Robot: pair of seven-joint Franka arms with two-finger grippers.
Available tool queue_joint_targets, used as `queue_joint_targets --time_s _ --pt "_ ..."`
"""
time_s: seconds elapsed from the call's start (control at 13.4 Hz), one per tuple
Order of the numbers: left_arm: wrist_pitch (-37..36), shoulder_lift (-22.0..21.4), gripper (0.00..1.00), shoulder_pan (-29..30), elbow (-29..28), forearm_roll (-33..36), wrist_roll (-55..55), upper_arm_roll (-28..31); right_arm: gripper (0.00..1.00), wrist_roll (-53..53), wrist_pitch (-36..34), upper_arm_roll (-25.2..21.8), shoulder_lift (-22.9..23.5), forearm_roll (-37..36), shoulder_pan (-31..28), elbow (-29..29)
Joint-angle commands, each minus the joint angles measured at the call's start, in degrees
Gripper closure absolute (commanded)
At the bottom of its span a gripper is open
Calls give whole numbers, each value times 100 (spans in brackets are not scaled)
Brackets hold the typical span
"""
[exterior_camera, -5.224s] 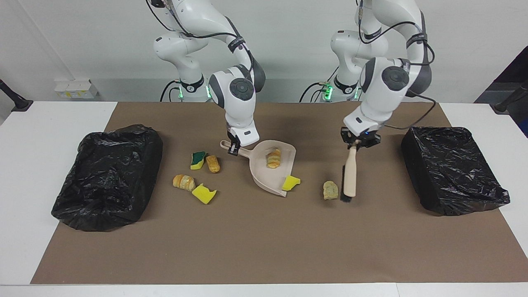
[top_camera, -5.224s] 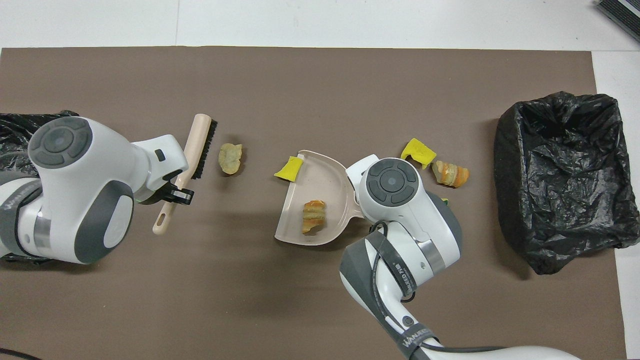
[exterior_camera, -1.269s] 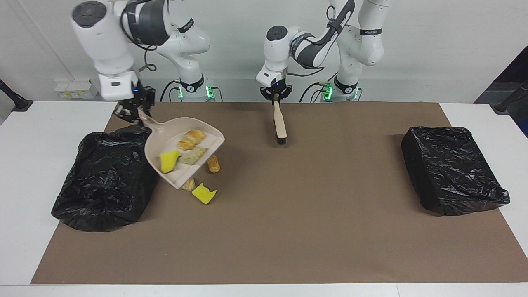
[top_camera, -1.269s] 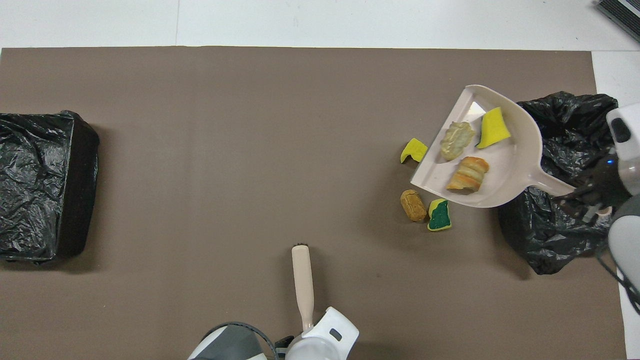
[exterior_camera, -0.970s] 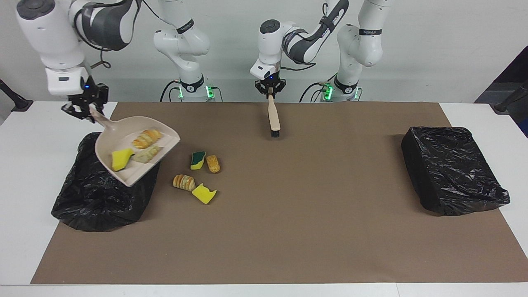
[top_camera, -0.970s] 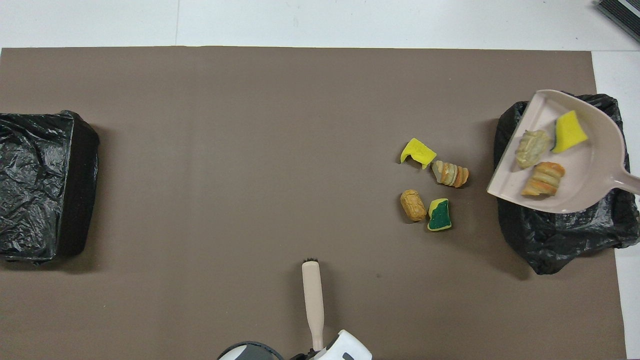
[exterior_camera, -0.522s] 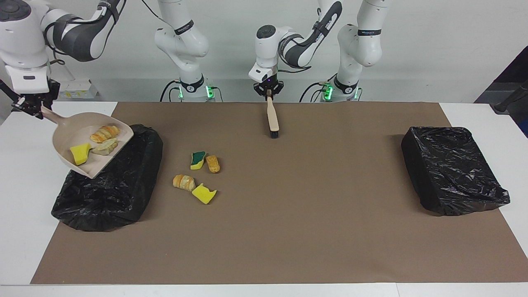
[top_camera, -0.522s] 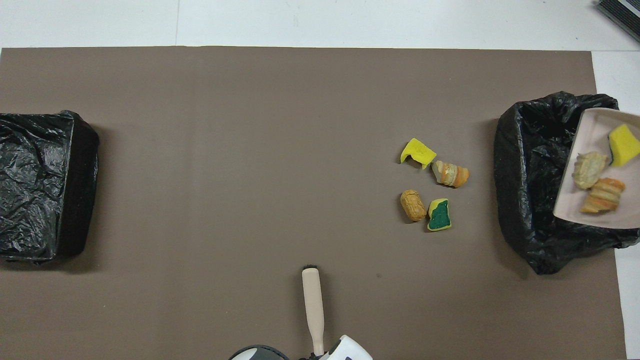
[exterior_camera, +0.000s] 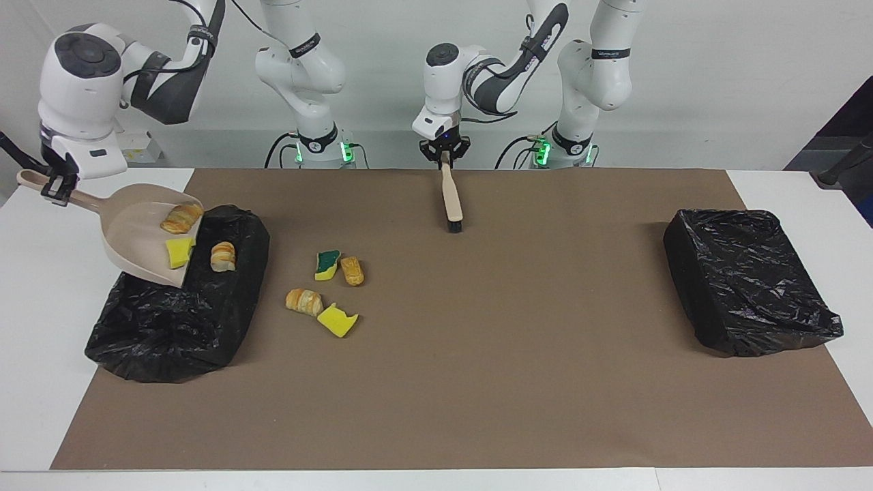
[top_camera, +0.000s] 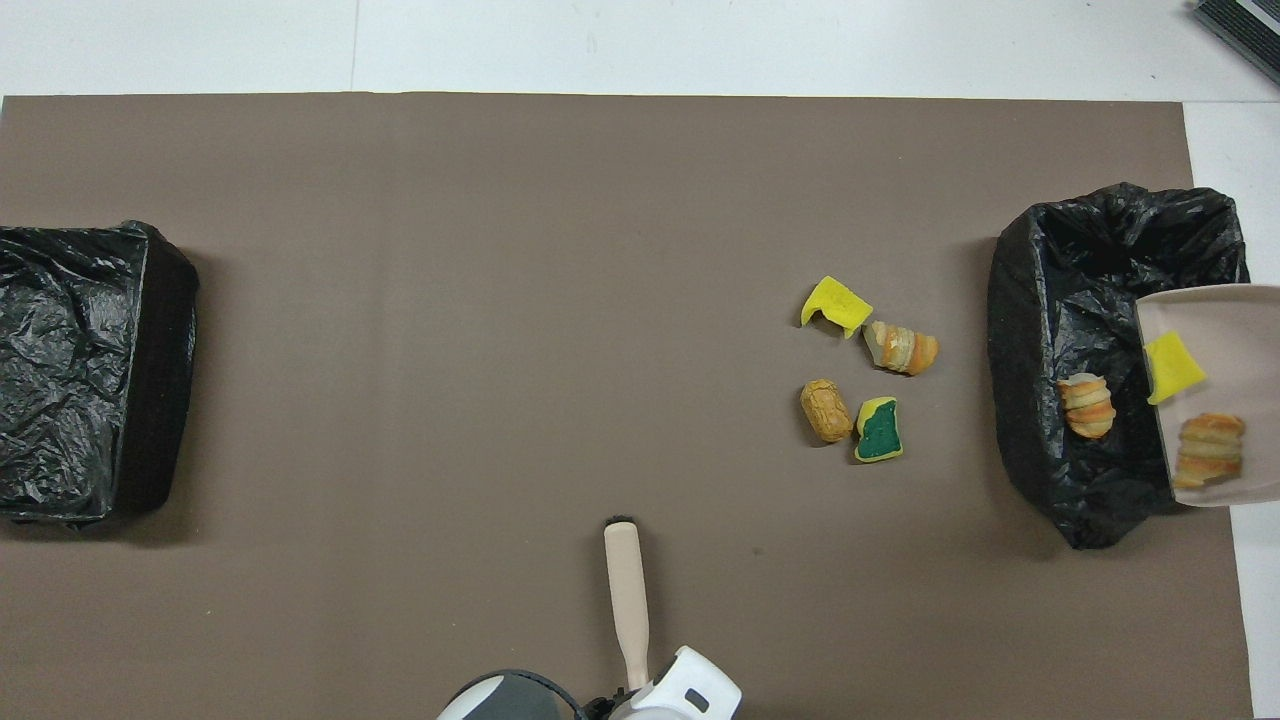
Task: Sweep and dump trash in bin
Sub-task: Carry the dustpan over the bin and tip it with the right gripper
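Note:
My right gripper (exterior_camera: 58, 185) is shut on the handle of the beige dustpan (exterior_camera: 133, 235), which tilts lip-down over the black bin (exterior_camera: 170, 320) at the right arm's end of the table. A bread chunk (exterior_camera: 181, 218) and a yellow sponge piece (exterior_camera: 179, 252) lie at the pan's lip. One bread chunk (exterior_camera: 222, 256) is off the pan, in the bin (top_camera: 1040, 300). Several more scraps of trash lie on the mat beside the bin, among them a green-faced sponge (exterior_camera: 327, 264) and a yellow sponge (exterior_camera: 337, 320). My left gripper (exterior_camera: 443, 158) holds the brush (exterior_camera: 450, 201) by its handle, bristles down near the mat's edge closest to the robots.
A second black bin (exterior_camera: 750, 279) sits at the left arm's end of the table. The brown mat (exterior_camera: 477, 375) covers most of the white table. Small white boxes (exterior_camera: 126, 146) stand by the wall near the right arm.
The right arm carried the dustpan out over the bin and tipped it. One bread chunk slid off into the bin and the other two pieces moved toward the lip. The brush moved across the mat toward the robots.

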Motion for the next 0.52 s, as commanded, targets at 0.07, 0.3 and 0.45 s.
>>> queue_joint_targets --time_s 0.07,0.3,0.45 --pt "-856 -97 0 696 607 97 1014 22 100 221 82 17 25 -796 240 68" --pt "-1146 -114 0 1530 1125 141 2041 31 100 1355 65 17 16 -1650 592 76" --pt "-1454 -158 0 2118 1556 150 2805 31 100 1604 -198 25 -62 -1687 707 68"
